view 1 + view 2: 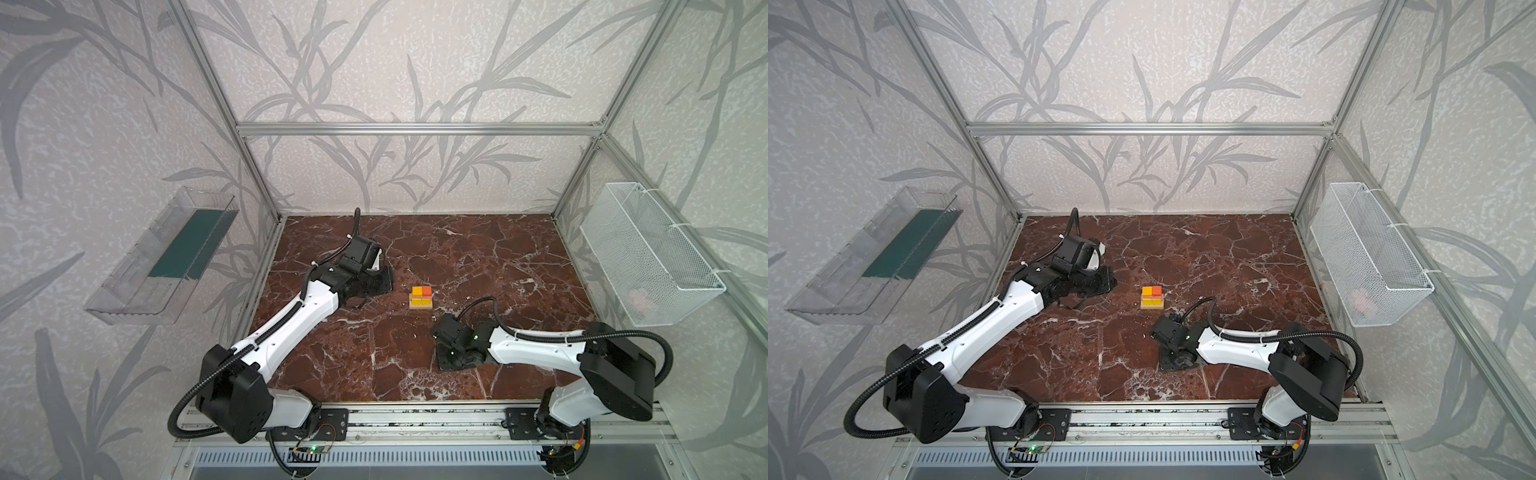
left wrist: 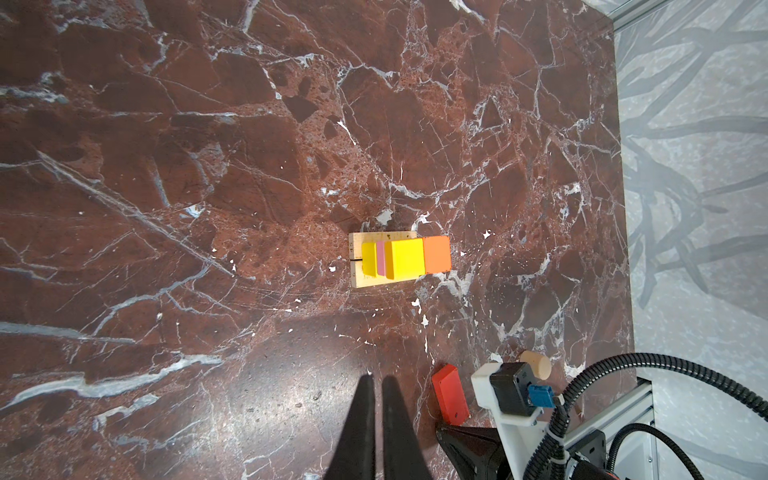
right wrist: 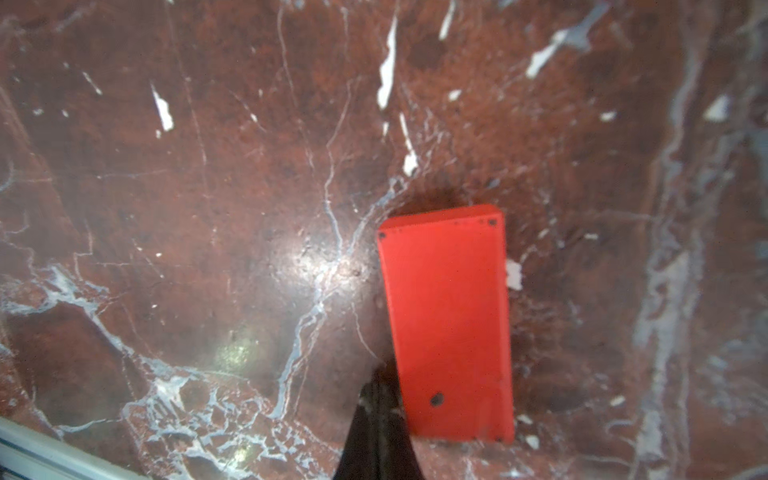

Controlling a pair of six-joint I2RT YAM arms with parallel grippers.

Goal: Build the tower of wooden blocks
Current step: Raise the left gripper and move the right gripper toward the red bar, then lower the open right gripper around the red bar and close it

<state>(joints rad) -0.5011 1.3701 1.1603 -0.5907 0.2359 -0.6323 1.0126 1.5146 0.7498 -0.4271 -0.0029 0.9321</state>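
**Tower.** I see the partly built tower of wood blocks standing near the middle of the dark red marble counter, well apart from every edge. Its base is two plain tan planks laid side by side, with a seam between them. In both top views an orange cube and an orange-red cube sit side by side on top, on the half toward the far edge. Yellow cubes show on the half toward the near edge. The left wrist view also shows a pink brick set between yellow faces.

**Loose blocks.** A flat red wooden brick lies on the counter between the tower and the near edge, on the right arm's side. A tan wooden cylinder lies near it, partly hidden by the right wrist hardware. In both top views the right arm covers these two blocks.

**Right jaws.** These are closed and empty, with the fingertips pressed together. They sit low over the counter, just beside one long edge of the red brick, near a corner. I cannot tell whether they touch it.

**Left jaws.** These are closed to a thin slit with nothing between the fingertips. They sit over bare counter toward the left edge, pointing at the tower and well apart from it.
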